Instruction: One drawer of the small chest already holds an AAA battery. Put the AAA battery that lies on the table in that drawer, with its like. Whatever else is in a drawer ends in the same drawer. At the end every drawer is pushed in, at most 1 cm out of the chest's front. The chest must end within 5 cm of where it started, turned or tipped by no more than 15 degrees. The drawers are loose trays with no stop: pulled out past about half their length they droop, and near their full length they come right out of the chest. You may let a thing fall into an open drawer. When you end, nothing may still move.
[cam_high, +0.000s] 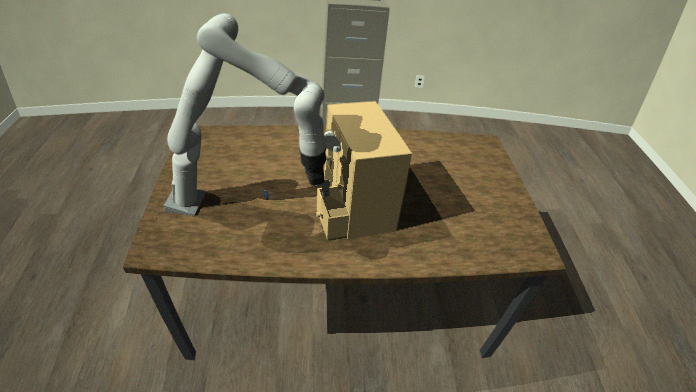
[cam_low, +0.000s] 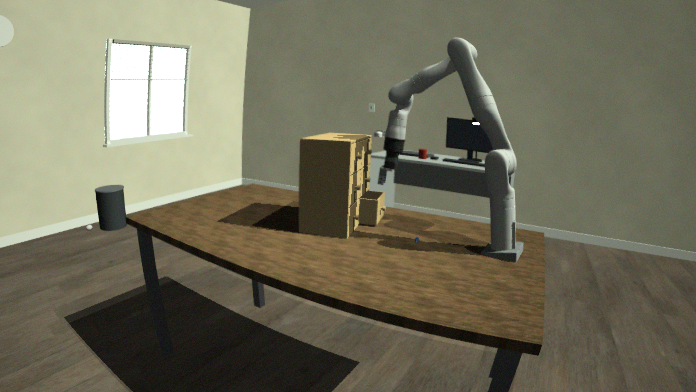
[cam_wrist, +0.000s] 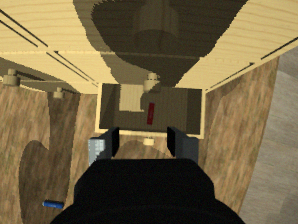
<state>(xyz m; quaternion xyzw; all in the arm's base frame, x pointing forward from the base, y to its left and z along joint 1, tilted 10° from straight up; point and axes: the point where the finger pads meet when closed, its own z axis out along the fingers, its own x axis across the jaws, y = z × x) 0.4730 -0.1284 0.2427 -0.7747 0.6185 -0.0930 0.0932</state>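
Red, a slim stick (cam_wrist: 151, 114) lies in the pale wooden drawer (cam_high: 338, 226) (cam_low: 369, 212) (cam_wrist: 150, 134), under my empty, spread jaws, probably for inspection.

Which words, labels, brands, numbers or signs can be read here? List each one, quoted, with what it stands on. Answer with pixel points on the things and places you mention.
None can be read.
Blue battery (cam_high: 266, 194) (cam_low: 417, 240) (cam_wrist: 53, 204): too small to show any print.
Red item (cam_wrist: 151, 114) in the open drawer: no readable text.
Filing cabinet (cam_high: 352, 50): pale label plates, nothing legible.
Monitor (cam_low: 460, 134): no text visible.
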